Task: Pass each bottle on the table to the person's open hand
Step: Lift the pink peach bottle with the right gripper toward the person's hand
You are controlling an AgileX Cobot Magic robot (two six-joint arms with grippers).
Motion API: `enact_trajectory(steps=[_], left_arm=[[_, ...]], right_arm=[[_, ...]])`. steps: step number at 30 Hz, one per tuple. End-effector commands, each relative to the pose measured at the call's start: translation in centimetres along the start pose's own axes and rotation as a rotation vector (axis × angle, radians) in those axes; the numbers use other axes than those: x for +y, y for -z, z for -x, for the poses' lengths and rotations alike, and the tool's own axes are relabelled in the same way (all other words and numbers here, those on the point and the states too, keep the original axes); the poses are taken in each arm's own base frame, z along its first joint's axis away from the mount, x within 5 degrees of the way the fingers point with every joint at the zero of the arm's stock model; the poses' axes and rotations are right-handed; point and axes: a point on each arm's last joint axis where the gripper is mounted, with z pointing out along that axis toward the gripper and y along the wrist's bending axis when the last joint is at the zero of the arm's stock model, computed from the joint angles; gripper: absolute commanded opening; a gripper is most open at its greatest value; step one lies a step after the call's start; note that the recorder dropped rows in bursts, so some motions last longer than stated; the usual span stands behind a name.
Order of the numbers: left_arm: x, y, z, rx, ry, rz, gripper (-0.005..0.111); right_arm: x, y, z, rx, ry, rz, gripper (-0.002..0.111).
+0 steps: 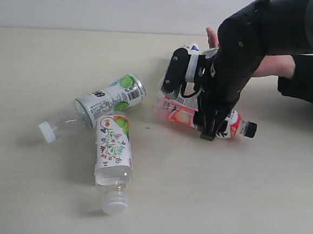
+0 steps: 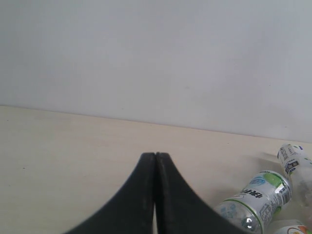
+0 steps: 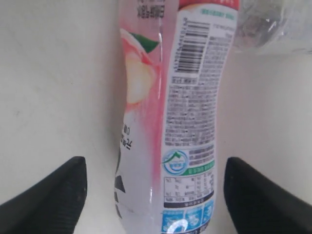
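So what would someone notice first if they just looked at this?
The big black right gripper stands out, open and straddling the pink bottle, which lies on the table right of centre. Just behind the arm, a person's hand reaches in from the right. On the left, the green bottle and the floral bottle lie on their sides, close together.

Free tabletop (image 1: pixel 237 199) front-right — bottles (image 1: pixel 113 146) mid-left

Bright, even light; soft shadows
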Motion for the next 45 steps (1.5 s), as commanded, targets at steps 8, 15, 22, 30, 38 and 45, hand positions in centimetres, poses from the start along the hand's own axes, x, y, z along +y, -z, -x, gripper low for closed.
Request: enact_trajectory(steps=[8, 15, 22, 30, 38, 45], left_arm=[[0.0, 0.1, 0.1, -0.011, -0.008, 0.000, 0.000], [0.0, 0.1, 0.1, -0.011, -0.008, 0.000, 0.000], [0.0, 0.1, 0.1, -0.011, -0.008, 0.000, 0.000], [0.0, 0.1, 0.1, -0.011, -0.008, 0.000, 0.000], [0.0, 0.1, 0.1, -0.011, -0.008, 0.000, 0.000], [0.0, 0.1, 0.1, -0.011, -0.008, 0.000, 0.000]], right_arm=[[-0.3, -3.0, 0.6, -0.006, 0.030, -0.047, 0.077], [0.2, -4.8, 0.6, 0.021, 0.037, -0.016, 0.076], [0.5, -5.2, 0.2, 0.068, 0.022, 0.010, 0.049], [0.3, -3.2, -0.3, 0.144, -0.014, 0.048, 0.000], [0.7, 3.0, -0.8, 0.094, -0.156, 0.116, 0.000], [1.3, 11.6, -3.4, 0.064, -0.336, 0.086, 0.000]])
